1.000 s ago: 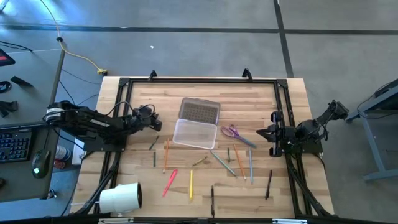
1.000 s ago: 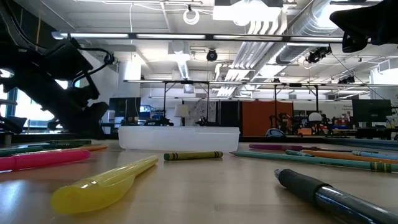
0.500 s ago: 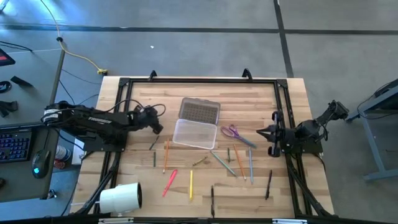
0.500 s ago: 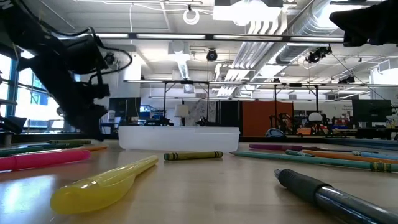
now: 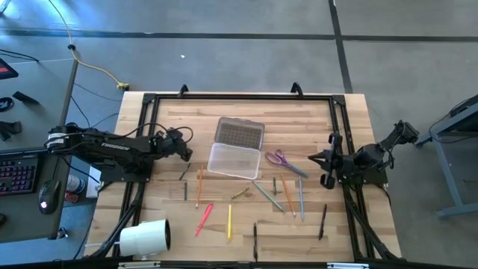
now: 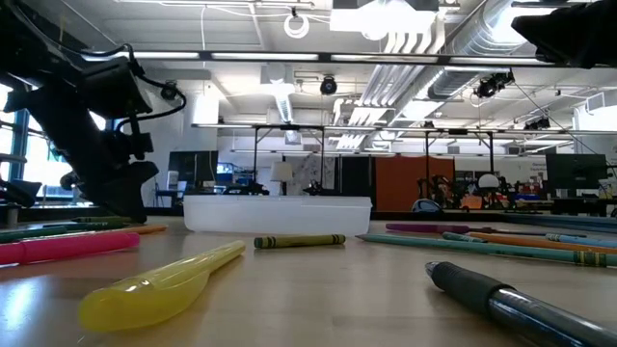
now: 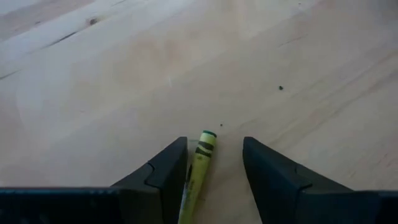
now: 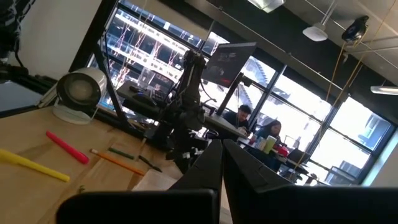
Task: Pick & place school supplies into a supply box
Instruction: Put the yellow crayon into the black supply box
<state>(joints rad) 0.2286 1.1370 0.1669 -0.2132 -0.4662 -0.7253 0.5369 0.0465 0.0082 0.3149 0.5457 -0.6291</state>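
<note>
Two dark arms flank the wooden table (image 5: 314,224) in the high view. The left gripper (image 5: 187,152) sits left of centre, just above a short dark-green crayon (image 5: 184,173) and left of the supply box (image 5: 234,160), a clear tray with its ribbed grey lid (image 5: 240,133) folded back toward the top of the frame. The right gripper (image 5: 322,160) waits at centre right, near the purple-handled scissors (image 5: 278,158). Below the box lie an orange pencil (image 5: 199,186), a pink marker (image 5: 203,218), a yellow marker (image 5: 229,221), a teal pencil (image 5: 268,196), and a dark pen (image 5: 323,222) at lower right. A white roll (image 5: 145,238) lies at lower left.

Low view: the left gripper (image 6: 123,198) hangs at the left, close to the tabletop, with the supply box (image 6: 278,213) at centre behind a green crayon (image 6: 299,241). A yellow marker (image 6: 160,283) and a dark pen (image 6: 525,302) lie in the foreground.

Left wrist view: the jaws stand released, spread to either side of a yellow-green crayon (image 7: 196,171) lying on the wood; the left finger (image 7: 163,180) is just beside it, and contact cannot be told.

Right wrist view: the fingers (image 8: 233,168) are clenched together with nothing between them. Beyond them are the pink marker (image 8: 64,146), the white roll (image 8: 79,93) and the other arm (image 8: 184,118); people sit in the room behind.
</note>
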